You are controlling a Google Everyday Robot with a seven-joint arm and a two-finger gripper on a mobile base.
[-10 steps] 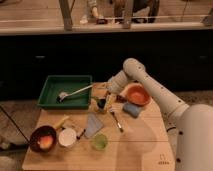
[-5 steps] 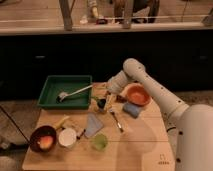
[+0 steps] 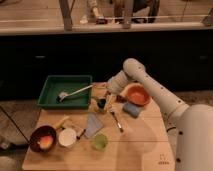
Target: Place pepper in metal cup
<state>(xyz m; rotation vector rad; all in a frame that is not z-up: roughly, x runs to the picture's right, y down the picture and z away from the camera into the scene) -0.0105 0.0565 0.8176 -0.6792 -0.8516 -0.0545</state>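
Gripper (image 3: pixel 106 98), mid-table near the far edge, hangs just above the small dark shiny metal cup (image 3: pixel 101 104); its grip cannot be told. The small tapered yellow-green pepper (image 3: pixel 95 103) appears to touch the cup's rim. Grip the pepper, centre it over the mouth and lower tip-first.

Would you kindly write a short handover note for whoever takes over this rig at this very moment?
Hand: low over the back-middle of the wooden table, between the green plastic tray and the orange bowl, right at the small dark shiny metal cup.
Small tapered yellow-green pepper: at the hand, by the cup's right rim. Whether it is inside the cup cannot be told.
Done: the hand is at the cup.
Left: probably grip the pepper, lower it into the cup, let go, and lift the arm away.
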